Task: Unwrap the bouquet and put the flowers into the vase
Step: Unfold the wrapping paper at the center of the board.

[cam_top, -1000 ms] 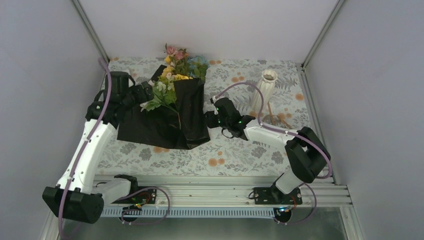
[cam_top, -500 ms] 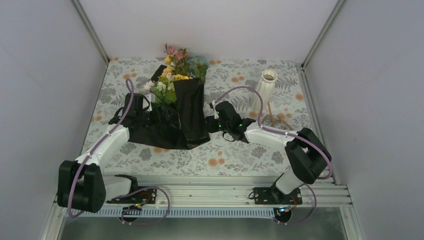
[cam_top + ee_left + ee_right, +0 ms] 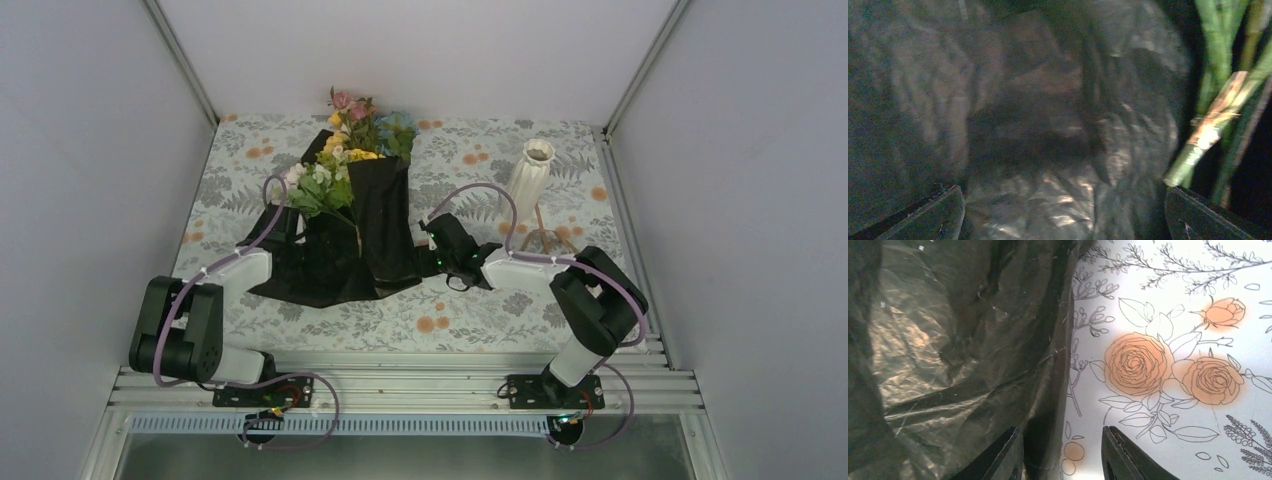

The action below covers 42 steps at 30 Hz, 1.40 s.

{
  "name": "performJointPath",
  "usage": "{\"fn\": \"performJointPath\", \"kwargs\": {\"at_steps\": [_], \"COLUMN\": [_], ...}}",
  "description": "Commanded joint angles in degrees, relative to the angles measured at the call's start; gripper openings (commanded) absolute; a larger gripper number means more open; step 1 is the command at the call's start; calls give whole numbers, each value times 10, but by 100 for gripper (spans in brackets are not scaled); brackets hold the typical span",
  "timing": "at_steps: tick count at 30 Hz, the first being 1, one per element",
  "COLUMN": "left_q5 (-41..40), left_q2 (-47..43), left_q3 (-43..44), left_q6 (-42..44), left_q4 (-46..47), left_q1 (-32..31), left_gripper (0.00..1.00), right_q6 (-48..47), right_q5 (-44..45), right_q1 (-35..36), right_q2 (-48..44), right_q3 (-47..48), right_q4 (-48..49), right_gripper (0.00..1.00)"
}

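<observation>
The bouquet lies left of the table's middle. Its flowers (image 3: 360, 125) fan out at the far end, and the black sheet (image 3: 375, 230) is spread under and around the green stems (image 3: 1215, 50). My left gripper (image 3: 303, 235) is low over the sheet's left part, open wide, with only crinkled black sheet (image 3: 1048, 100) between its fingers (image 3: 943, 215); the stems are just off its right finger. My right gripper (image 3: 428, 247) is at the sheet's right edge, open, with that edge (image 3: 1048, 390) lying between the fingers (image 3: 1120, 455). The white ribbed vase (image 3: 528, 178) stands upright at the back right.
A floral-print tablecloth (image 3: 480, 310) covers the table. Grey walls and metal posts close in the left, right and far sides. A metal rail (image 3: 400, 385) with both arm bases runs along the near edge. Thin brown sticks (image 3: 552, 237) lie by the vase's foot.
The left arm folded back and swung its gripper down from the bouquet's upper left onto the black sheet, opening a little wider. The right gripper slid slightly nearer along the sheet's right edge.
</observation>
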Motion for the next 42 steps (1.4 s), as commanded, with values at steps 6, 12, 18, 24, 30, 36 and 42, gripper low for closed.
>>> {"fn": "performJointPath", "kwargs": {"at_steps": [6,12,18,24,30,36,42], "left_q5": [-120,-135,11,84,125,87,96], "left_q2": [24,2,-64,-101,-135,-120,-108], "left_q3": [-10,-6,-2,23,7,-33,-74], "left_q6": [-20,-25,20,31,5,-2,-9], "left_q4": [1,-18,21,17,18,9,36], "left_q1": [5,6,5,4,12,29,47], "left_gripper": [100,100,100,98,98,100,100], "right_q6": [3,6,2,-9,-11,-6,10], "right_q5": [58,74,83,81,120,167,239], "right_q1": [4,4,8,40,101,138,149], "right_q2": [23,4,-67,-99,-38,55,138], "right_q3": [-25,-23,-10,16,83,184,274], "right_q4": [5,-11,-52,-45,-39,-52,-87], "right_gripper": [38,37,41,49,54,55,58]}}
